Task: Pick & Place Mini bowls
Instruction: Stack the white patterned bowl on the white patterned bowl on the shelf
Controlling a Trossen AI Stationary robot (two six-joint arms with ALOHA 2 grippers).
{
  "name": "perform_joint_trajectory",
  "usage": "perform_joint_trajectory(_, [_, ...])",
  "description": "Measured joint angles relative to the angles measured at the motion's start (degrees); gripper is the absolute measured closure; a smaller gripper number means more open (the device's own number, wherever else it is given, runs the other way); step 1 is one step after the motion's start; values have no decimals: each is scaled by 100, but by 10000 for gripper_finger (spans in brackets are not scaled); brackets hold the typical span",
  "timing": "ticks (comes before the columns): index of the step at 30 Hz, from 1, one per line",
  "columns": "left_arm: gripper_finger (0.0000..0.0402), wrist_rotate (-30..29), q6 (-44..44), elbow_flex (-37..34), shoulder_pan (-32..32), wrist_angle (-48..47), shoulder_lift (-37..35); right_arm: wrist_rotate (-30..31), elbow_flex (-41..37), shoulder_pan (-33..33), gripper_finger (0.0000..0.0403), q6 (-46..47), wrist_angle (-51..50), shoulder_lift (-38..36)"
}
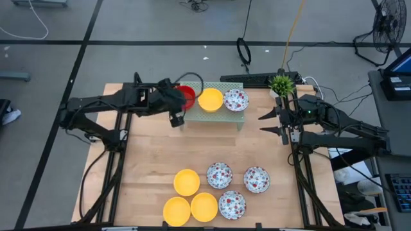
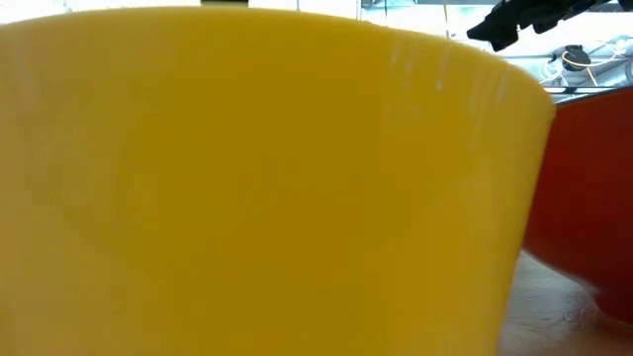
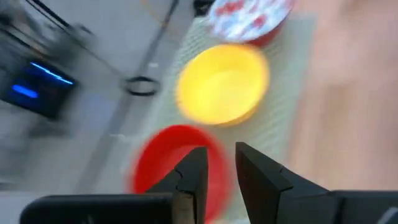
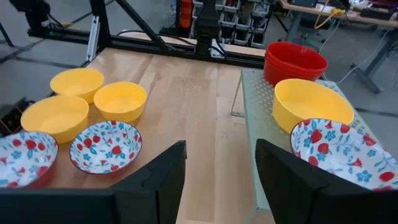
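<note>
table [image 1: 148, 160]: three yellow bowls [image 1: 187, 181], three floral [image 1: 219, 174]

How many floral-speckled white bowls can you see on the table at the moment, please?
4: one floral bowl on the green rack, three loose near the front at and. Any stacked beneath would be hidden.

My wooden table [image 1: 154, 154] carries a pale green mesh rack [image 1: 192, 115] at twelve o'clock; at six o'clock three yellow bowls [image 1: 187, 181] sit clustered, with three floral bowls [image 1: 219, 174] just beside them toward five.
</note>
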Motion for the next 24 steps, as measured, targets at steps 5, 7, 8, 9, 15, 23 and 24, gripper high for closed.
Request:
perform_joint_trajectory(5, [314,1718,-1371,35,-341,-113,7,-19,1,8,220,592,-17,40])
perform_joint_trajectory(7, [314,2131,-1615,36,-545,-157,98,-12,5,107,220,663,-151,111])
perform_joint_trajectory(8, [314,2214,-1740,38,-655,-193,141,10,5,179,220,687,-230,174])
perform_joint_trajectory(9, [314,2240,-1871,34,-764,-282,173,75,5,268,220,731,-294,255])
perform_joint_trajectory(15, [314,2190,-2367,33,-1290,-611,210,813,5,1011,220,1032,-834,908])
perform_joint_trajectory(23, [314,1755,-2634,27,-1600,-602,214,888,5,2240,220,2602,-1405,1630])
perform_joint_trajectory(24, [314,1687,-2634,27,-1613,-601,214,888,5,2450,220,2897,-1499,1721])
